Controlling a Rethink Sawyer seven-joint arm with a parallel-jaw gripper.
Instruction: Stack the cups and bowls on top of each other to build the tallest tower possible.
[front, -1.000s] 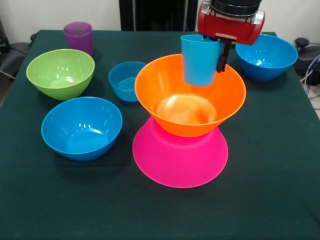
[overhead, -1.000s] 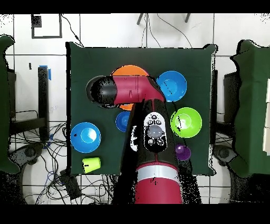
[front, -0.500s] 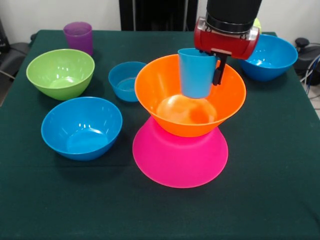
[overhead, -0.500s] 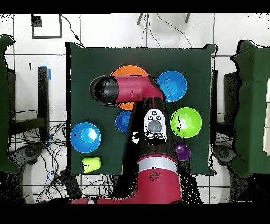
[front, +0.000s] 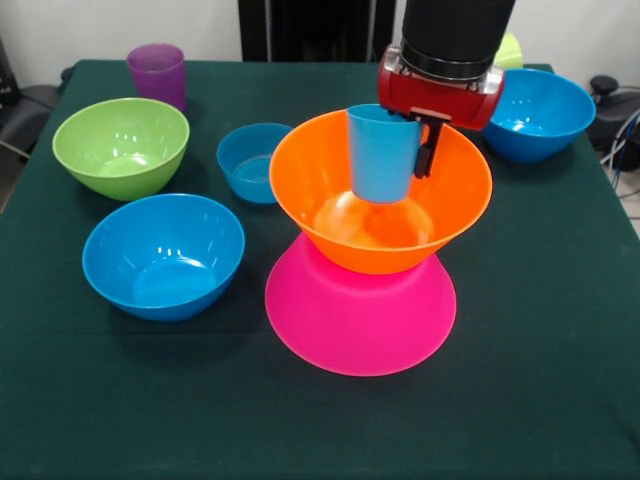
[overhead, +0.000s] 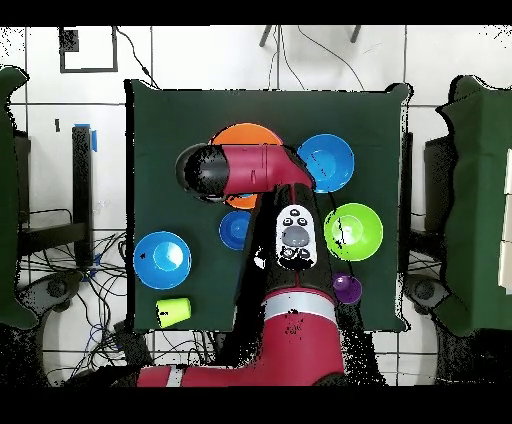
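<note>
Lower now, the pincer (front: 405, 150) pinches the light blue cup (front: 381, 155) inside the orange bowl (front: 380, 190); released off-centre, the cup may tip over.

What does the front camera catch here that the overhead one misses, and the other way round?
Front only: the claw holding a light-blue plastic cup over the big orange plastic bowl, which sits on an upturned pink plastic bowl. Overhead only: the whole yellow-green plastic cup lying on its side. Both show the purple plastic cup and green plastic bowl.
</note>
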